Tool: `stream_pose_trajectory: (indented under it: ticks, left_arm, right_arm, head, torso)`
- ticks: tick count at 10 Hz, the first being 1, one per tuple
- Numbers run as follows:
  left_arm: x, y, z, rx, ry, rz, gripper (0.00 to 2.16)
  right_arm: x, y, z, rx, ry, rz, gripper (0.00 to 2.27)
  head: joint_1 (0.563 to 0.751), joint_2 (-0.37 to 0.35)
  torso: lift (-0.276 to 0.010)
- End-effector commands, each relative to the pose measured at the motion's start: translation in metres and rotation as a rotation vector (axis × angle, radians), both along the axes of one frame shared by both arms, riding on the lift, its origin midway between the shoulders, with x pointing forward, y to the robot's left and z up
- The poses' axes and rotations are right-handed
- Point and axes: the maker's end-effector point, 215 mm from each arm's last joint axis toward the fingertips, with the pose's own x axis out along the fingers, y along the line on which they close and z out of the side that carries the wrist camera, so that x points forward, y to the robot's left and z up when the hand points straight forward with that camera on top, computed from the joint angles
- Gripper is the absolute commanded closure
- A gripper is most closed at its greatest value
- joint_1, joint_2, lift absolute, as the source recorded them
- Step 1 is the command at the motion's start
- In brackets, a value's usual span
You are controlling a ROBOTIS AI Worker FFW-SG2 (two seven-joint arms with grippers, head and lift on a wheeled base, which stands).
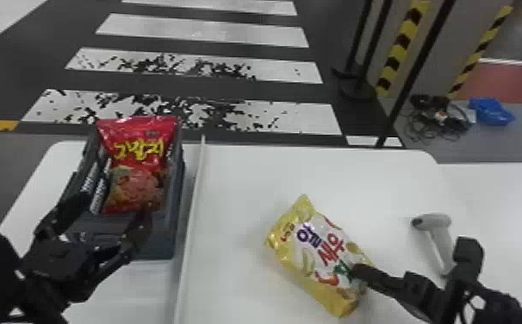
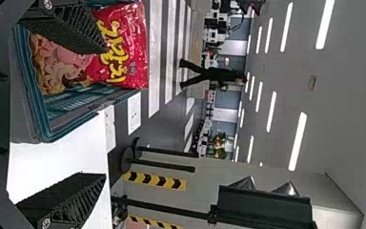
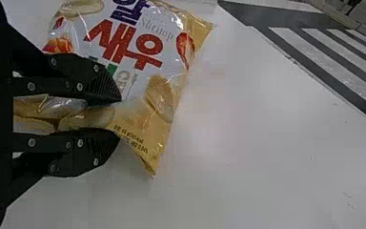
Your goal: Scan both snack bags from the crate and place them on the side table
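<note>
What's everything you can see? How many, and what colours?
Red snack bag: one, red, in the crate
Crate: one, dark grey, on the tabletop's left
Yellow snack bag: one, yellow and white, on the tabletop
Scanner: one, pale grey, right of that bag
Tabletop: count unclear, white
Divider: one, white, beside the crate
Cables: tangled, black, on the floor
Bundle: one, blue, beside the cables
Poles: three, black, behind
Floor stripes: several, white, behind
Left gripper: one, black, at the crate
Right gripper: one, black, jaws on the yellow bag
</note>
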Motion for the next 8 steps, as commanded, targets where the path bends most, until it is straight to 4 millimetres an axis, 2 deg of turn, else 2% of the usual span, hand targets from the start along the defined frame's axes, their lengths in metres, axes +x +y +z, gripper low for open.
stream_pose_trajectory:
  ticks: [1,3,5,6,7,8]
  left_arm:
    - [0.0,0.0,-0.001,-0.001,0.002,0.0,0.08]
    - [0.0,0.001,-0.001,0.0,0.002,0.001,0.08]
    - [0.0,0.002,-0.001,-0.001,0.001,0.003,0.08]
    - [0.0,0.002,-0.001,0.0,0.003,0.004,0.08]
    - [0.0,0.003,-0.001,0.0,0.003,0.005,0.08]
    - [0.0,0.003,-0.001,0.0,0.001,0.005,0.08]
  right_arm:
    - [0.009,-0.007,0.007,-0.008,-0.035,-0.019,2.25]
    - [0.028,-0.027,0.022,-0.063,-0.103,-0.061,2.25]
    - [0.054,-0.06,0.048,-0.185,-0.183,-0.107,2.25]
    - [0.067,-0.081,0.067,-0.281,-0.231,-0.133,2.25]
    - [0.084,-0.106,0.095,-0.463,-0.316,-0.161,2.25]
    - [0.094,-0.114,0.115,-0.665,-0.387,-0.152,2.25]
  head:
    - [0.695,-0.116]
    - [0.695,-0.125]
    - [0.695,-0.148]
    - [0.695,-0.169]
    - [0.695,-0.192]
    - [0.695,-0.207]
  torso:
    - [-0.095]
    - [-0.095]
    - [-0.095]
    - [-0.095]
    - [-0.095]
    - [-0.095]
